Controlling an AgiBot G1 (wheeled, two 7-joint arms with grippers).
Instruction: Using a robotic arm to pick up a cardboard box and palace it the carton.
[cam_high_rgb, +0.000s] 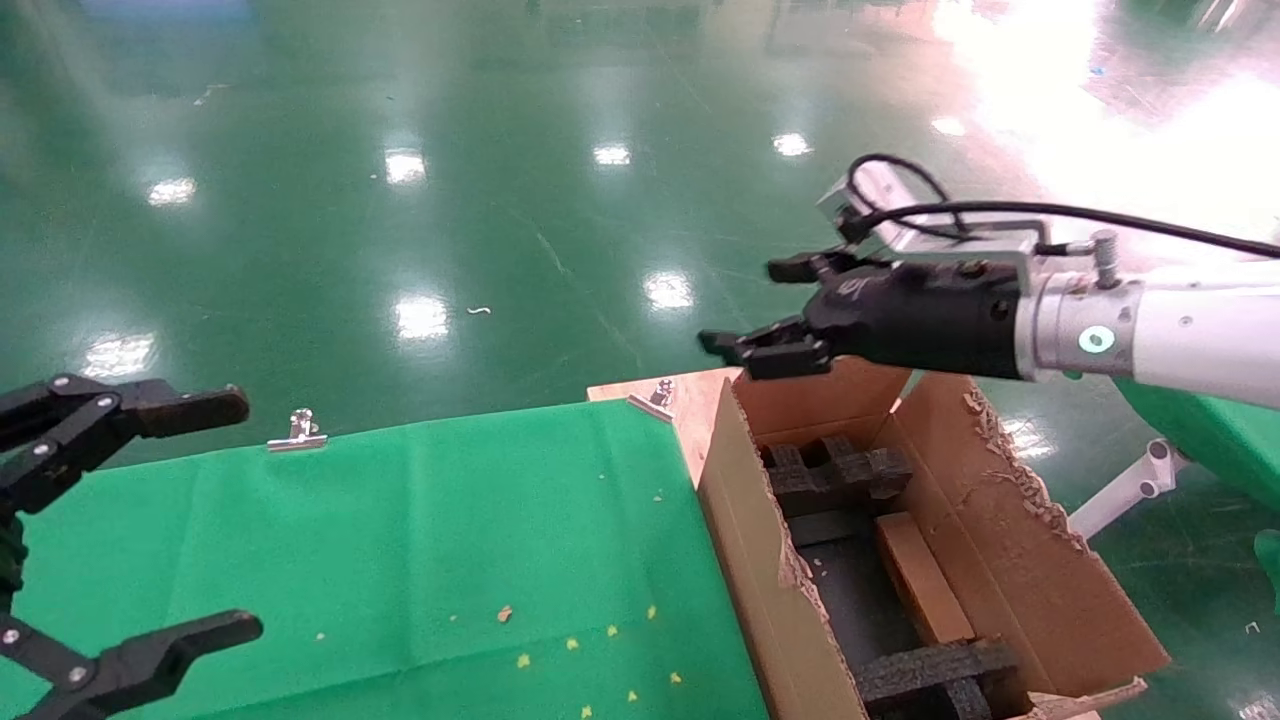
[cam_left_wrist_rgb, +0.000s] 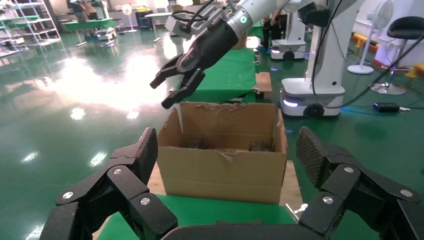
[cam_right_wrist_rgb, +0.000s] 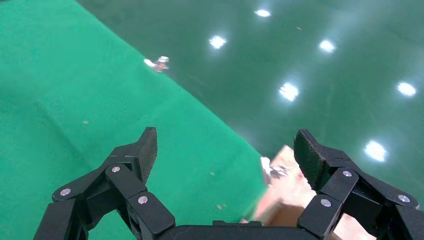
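Note:
The carton (cam_high_rgb: 1010, 560) stands open at the right end of the table, with ragged flaps and black foam blocks (cam_high_rgb: 835, 470) inside. The cardboard box (cam_high_rgb: 925, 580) lies inside it along the right wall. My right gripper (cam_high_rgb: 745, 305), on the white arm with the green ring, is open and empty, hovering above the carton's far left corner. The left wrist view shows it (cam_left_wrist_rgb: 167, 92) above the carton (cam_left_wrist_rgb: 225, 165); the box is hidden there. My left gripper (cam_high_rgb: 240, 515) is open and empty over the table's left end.
A green cloth (cam_high_rgb: 400, 550) covers the table, held by metal clips (cam_high_rgb: 297, 430) (cam_high_rgb: 655, 395), with small scraps on it. The bare wooden corner (cam_right_wrist_rgb: 290, 185) shows beside the carton. Glossy green floor lies beyond. Another robot's base (cam_left_wrist_rgb: 312, 95) stands behind the carton.

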